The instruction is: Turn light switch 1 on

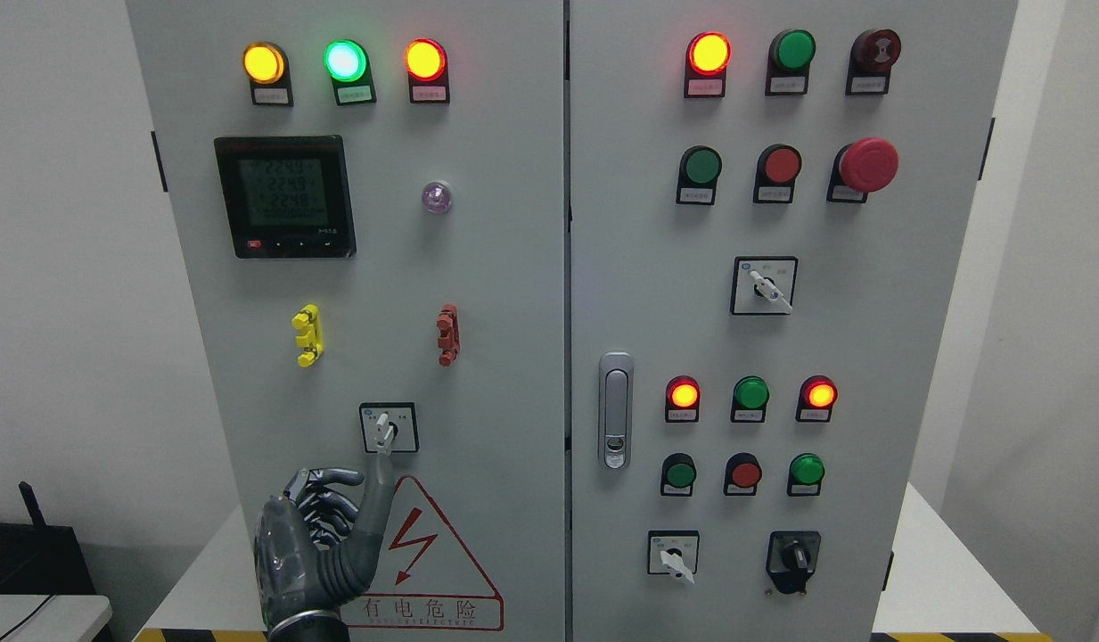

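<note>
A grey control cabinet (496,285) fills the head view. On its left door, low down, is a small rotary selector switch (387,428) with a white knob pointing roughly straight down. My left hand (322,535) rises from the bottom edge just below it. One finger (376,499) stretches up, and its tip reaches the bottom of the knob; whether it touches I cannot tell. The other fingers (322,499) are curled in, holding nothing. The right arm is out of view.
Above the switch sit a yellow clip (307,335), a red clip (447,334), a digital meter (284,196) and three lit lamps. A red warning triangle (420,562) lies beside my hand. The right door carries lamps, push buttons, a red emergency stop (867,164) and more selectors.
</note>
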Tool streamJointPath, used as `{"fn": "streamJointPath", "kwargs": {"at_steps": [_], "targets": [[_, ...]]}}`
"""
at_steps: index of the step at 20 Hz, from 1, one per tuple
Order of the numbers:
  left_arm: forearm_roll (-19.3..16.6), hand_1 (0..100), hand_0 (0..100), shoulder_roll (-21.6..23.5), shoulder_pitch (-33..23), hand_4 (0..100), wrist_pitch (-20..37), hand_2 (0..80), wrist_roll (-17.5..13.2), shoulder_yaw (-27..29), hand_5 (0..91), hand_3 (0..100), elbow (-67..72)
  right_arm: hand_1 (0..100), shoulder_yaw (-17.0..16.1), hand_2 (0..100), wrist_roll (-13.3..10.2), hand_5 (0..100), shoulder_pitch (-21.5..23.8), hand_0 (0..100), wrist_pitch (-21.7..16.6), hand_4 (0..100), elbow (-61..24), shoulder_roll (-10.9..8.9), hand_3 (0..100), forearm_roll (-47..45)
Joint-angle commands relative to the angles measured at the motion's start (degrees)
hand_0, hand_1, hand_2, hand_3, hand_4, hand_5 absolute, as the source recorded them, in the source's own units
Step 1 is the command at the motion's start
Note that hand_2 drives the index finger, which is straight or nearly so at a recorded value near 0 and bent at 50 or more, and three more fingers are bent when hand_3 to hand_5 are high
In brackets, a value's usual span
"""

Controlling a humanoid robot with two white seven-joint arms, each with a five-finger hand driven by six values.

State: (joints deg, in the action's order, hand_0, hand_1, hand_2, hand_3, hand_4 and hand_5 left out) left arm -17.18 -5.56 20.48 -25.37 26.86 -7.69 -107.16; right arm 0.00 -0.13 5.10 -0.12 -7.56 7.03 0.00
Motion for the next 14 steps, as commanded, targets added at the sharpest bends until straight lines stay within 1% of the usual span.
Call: {"fn": "streamJointPath", "kwargs": {"at_steps": [1,7,10,14], "targets": [[2.24,38,4,-0.24,0.96,88,-0.29,51.7,0.56,-0.13,84.4,86,1.77,39,1.14,0,0.04,0,0.00,12,0.04,0,0.00,0.00,0,-1.49],[3.21,40,9,-0.42,1.58,89,-0.38,51.5,0.65,-0.13,84.8,86,2.04,39,1.14,0,0.04,0,0.00,12,0.04,0,0.00,0.00,0,-1.49],[4.26,40,11,-0.42,2.45,90,-0.47,51.8,0.74,-0.13,85.2,86,2.47,39,1.14,0,0.04,0,0.00,12,0.04,0,0.00,0.00,0,-1.49],[4.26,41,11,-0.51,2.89,90,-0.47,51.9,0.82,-0.13,85.5,86,2.74,39,1.14,0,0.04,0,0.00,12,0.04,0,0.00,0.00,0,-1.49]]}}
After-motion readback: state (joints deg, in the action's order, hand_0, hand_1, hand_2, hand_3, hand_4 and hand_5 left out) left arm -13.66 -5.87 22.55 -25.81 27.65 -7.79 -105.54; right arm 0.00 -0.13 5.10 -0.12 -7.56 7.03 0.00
